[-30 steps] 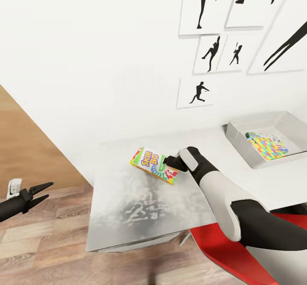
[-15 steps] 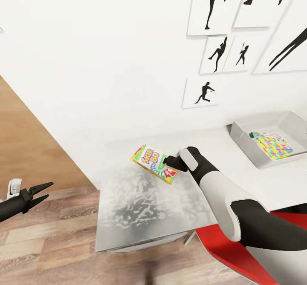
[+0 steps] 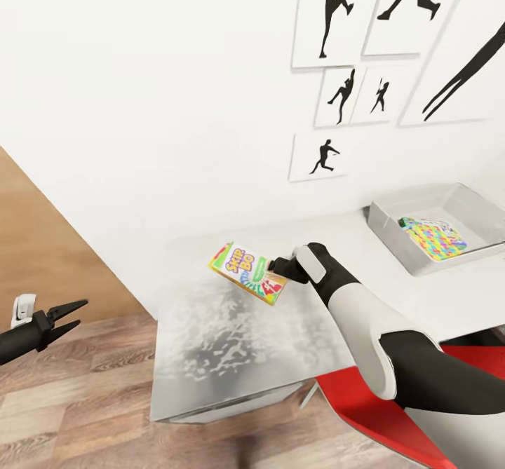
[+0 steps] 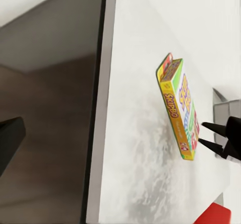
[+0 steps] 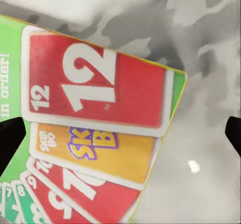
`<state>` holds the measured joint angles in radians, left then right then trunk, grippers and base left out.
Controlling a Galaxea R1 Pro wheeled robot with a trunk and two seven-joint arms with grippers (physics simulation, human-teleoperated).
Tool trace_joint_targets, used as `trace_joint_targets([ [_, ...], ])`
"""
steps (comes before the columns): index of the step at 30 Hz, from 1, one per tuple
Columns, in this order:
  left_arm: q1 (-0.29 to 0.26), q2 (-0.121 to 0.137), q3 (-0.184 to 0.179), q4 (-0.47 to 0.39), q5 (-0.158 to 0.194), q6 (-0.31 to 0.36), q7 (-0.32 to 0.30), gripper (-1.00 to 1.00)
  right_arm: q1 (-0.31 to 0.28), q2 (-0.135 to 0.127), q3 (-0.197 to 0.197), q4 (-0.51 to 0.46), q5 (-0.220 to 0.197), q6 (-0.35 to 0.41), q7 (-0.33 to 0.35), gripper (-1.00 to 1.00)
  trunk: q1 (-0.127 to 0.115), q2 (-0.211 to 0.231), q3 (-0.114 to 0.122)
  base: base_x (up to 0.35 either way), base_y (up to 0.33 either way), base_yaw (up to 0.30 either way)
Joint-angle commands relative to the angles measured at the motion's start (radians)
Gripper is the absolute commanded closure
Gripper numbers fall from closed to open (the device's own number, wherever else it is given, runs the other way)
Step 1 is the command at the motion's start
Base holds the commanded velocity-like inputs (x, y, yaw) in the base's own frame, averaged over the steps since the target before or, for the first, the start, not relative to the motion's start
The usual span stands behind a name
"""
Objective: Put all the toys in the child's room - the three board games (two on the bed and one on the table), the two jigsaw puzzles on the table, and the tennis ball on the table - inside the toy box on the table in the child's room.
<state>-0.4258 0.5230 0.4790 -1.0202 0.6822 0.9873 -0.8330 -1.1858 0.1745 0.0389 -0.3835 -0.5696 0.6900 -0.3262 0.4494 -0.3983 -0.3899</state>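
Observation:
My right gripper (image 3: 279, 268) is open over one end of a green-edged Skip-Bo board game (image 3: 247, 273), which lies on the left part of the white table (image 3: 224, 357). In the left wrist view the board game (image 4: 178, 114) lies flat on the tabletop, with the right gripper (image 4: 208, 136) open near its end. Seen from the right wrist, the lid of the board game (image 5: 90, 133) with its red number cards is very close. The grey toy box (image 3: 393, 234) sits at the table's far right, a jigsaw puzzle (image 3: 433, 238) lying inside. My left gripper (image 3: 70, 315) hangs open over the floor, far left.
A red chair (image 3: 382, 413) stands at the table's near edge under my right arm. The white wall (image 3: 175, 104) behind the table carries black baseball-player silhouettes (image 3: 337, 13). Wood-plank floor (image 3: 77, 399) lies left of the table.
The whole head view has shifted a little, so the camera moved. The board game stays on the table at much the same place. My left gripper has not moved.

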Motion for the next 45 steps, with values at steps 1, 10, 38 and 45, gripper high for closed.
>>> trace_joint_targets([
  [1, -0.001, 0.000, 0.001, 0.000, -0.003, 0.004, -0.005, -1.00, -0.001, 0.000, 0.004, -0.001, -0.010, 0.002, -0.010, -1.00, 0.001, -0.002, 0.000, 0.000, 0.000, -0.097],
  [10, -0.001, 0.000, 0.001, 0.000, -0.003, 0.004, -0.004, -1.00, 0.000, 0.000, 0.004, -0.003, -0.010, 0.002, -0.010, -1.00, 0.001, -0.002, 0.009, 0.077, 0.019, -0.061],
  [38, -0.001, -0.003, 0.000, 0.000, -0.004, 0.002, -0.004, -1.00, 0.000, 0.000, 0.004, -0.003, -0.010, 0.002, -0.010, -1.00, 0.001, -0.002, 0.010, 0.123, 0.038, -0.002],
  [45, -0.001, -0.004, 0.000, 0.000, -0.004, 0.002, -0.003, -1.00, 0.000, 0.000, 0.004, -0.003, -0.010, 0.002, -0.010, -1.00, 0.001, -0.002, 0.008, 0.007, 0.002, 0.000],
])
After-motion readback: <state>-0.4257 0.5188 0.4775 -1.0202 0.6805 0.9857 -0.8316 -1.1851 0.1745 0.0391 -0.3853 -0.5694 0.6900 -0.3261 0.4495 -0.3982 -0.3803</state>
